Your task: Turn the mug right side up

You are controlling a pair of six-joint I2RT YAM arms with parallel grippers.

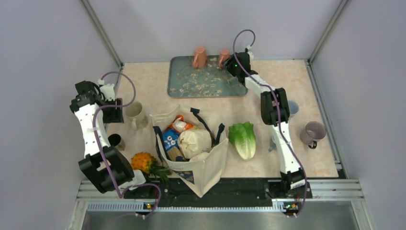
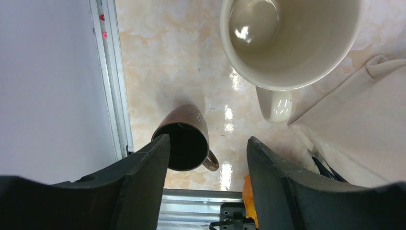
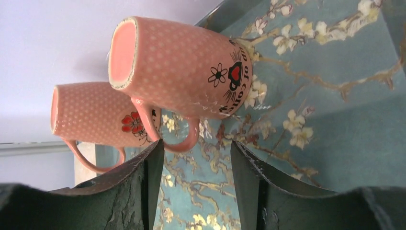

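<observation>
Two pink dotted mugs stand on the blue floral tray point(image 1: 201, 84) at the back. The nearer one point(image 1: 223, 58) point(image 3: 182, 67) has its flat base away from the tray and its mouth on it, so it is upside down. The other pink mug point(image 1: 199, 57) point(image 3: 91, 115) stands behind it the same way. My right gripper point(image 1: 231, 65) point(image 3: 196, 148) is open, and the nearer mug's handle point(image 3: 179, 136) is just beyond its fingertips. My left gripper point(image 1: 116, 115) point(image 2: 208, 143) is open and empty, above a dark brown mug point(image 2: 184, 141) and beside an upright cream mug point(image 1: 135, 114) point(image 2: 287, 38).
A tote bag point(image 1: 194, 153) full of groceries stands at the front centre, with a lettuce point(image 1: 243, 139) to its right and a pineapple point(image 1: 143, 162) to its left. A purple mug point(image 1: 313, 132) and a blue cup point(image 1: 293, 108) are at the right. The brown mug point(image 1: 116, 141) is by the left rail.
</observation>
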